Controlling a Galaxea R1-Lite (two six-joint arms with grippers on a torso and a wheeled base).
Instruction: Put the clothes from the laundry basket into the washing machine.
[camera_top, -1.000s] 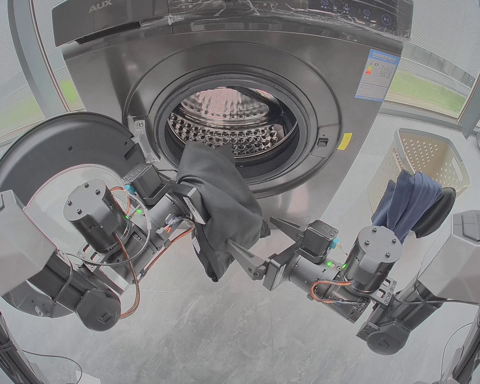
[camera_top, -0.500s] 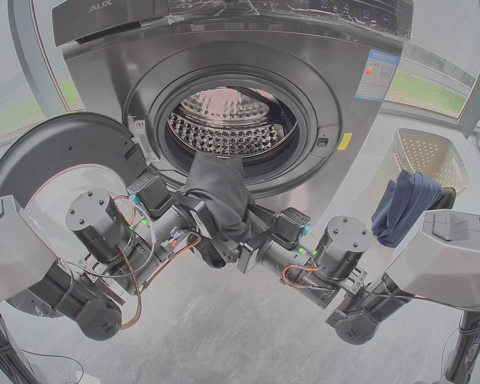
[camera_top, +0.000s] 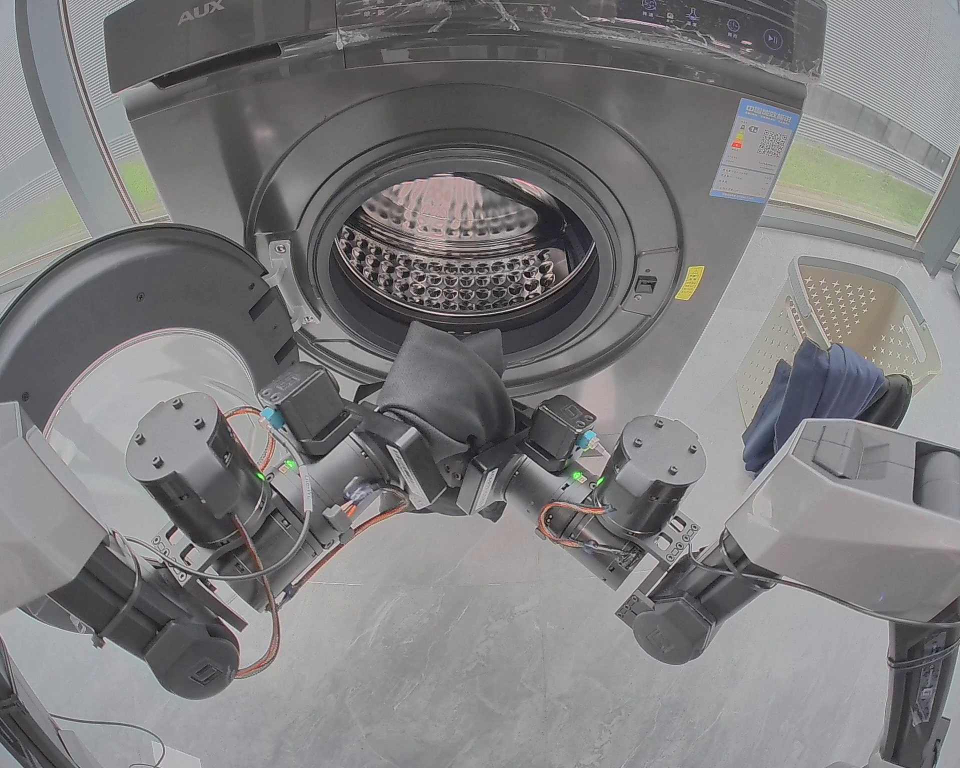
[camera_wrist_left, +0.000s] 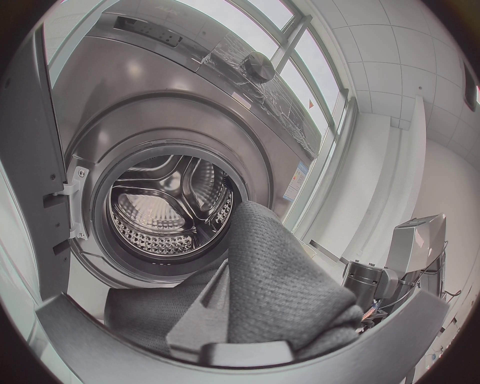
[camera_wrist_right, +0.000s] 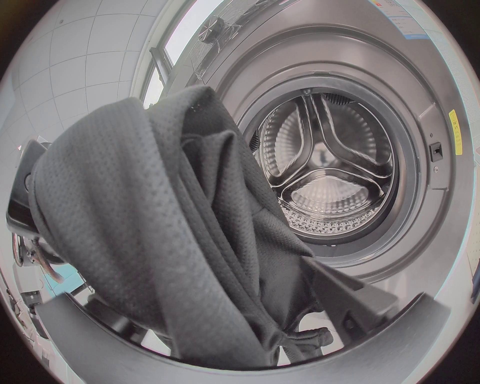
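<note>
A dark grey garment (camera_top: 445, 395) is bunched up just below the washing machine's open drum (camera_top: 455, 250), in front of the door ring. My left gripper (camera_top: 425, 455) is shut on it from the left; one finger (camera_wrist_left: 207, 310) shows in the left wrist view with the cloth (camera_wrist_left: 280, 270) draped over it. From the right, my right gripper (camera_top: 490, 470) is pushed in under the same garment (camera_wrist_right: 150, 225), whose folds cover its tips. At the right, the laundry basket (camera_top: 860, 300) has a blue garment (camera_top: 815, 395) hanging over its rim.
The round machine door (camera_top: 130, 300) stands swung open at the left, close to my left arm. A black piece of clothing (camera_top: 893, 398) lies beside the blue one on the basket. Bare grey floor (camera_top: 450, 650) stretches below both arms.
My right arm has edged left from beside the garment until its gripper was in under the cloth. The hanging cloth has been gathered into a bundle, and the left gripper has shifted slightly at the same height.
</note>
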